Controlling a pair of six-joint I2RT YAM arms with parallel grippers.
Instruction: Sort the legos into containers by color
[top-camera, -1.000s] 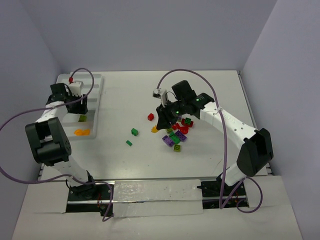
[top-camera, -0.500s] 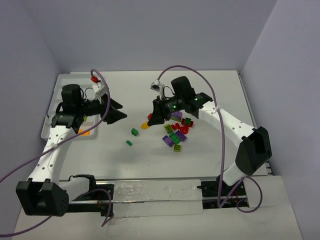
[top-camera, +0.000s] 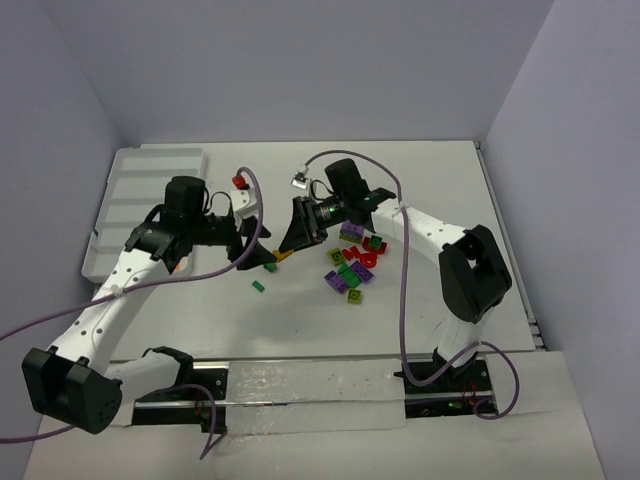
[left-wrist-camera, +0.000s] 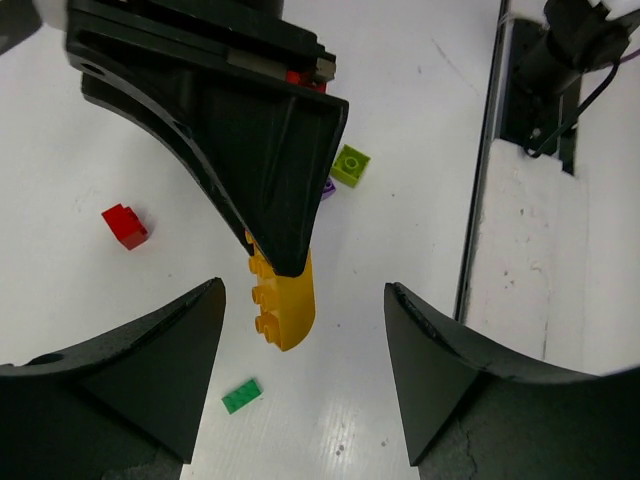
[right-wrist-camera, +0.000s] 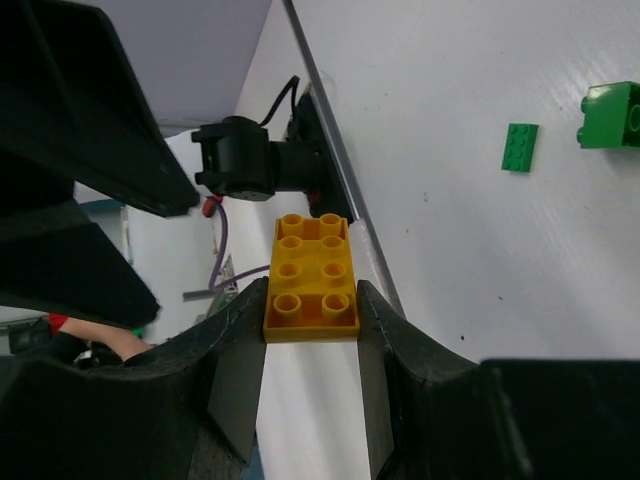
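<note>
Left wrist view: the orange lego (left-wrist-camera: 284, 305), pinched by the right gripper (left-wrist-camera: 286, 262), hangs just ahead of the left gripper (left-wrist-camera: 303, 290), jaws spread, long axis along its approach.

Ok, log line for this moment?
right gripper: shut on orange brick | left gripper: open, facing brick, no grip | loose bricks: mid-table | stage: likely handover

Left fingers (left-wrist-camera: 130, 380) wide apart, right fingers (right-wrist-camera: 235, 375) narrowly closed

Two claws (left-wrist-camera: 303, 292) (right-wrist-camera: 311, 296), one tray (top-camera: 150, 168), dozen-odd legos (top-camera: 349, 272)
</note>
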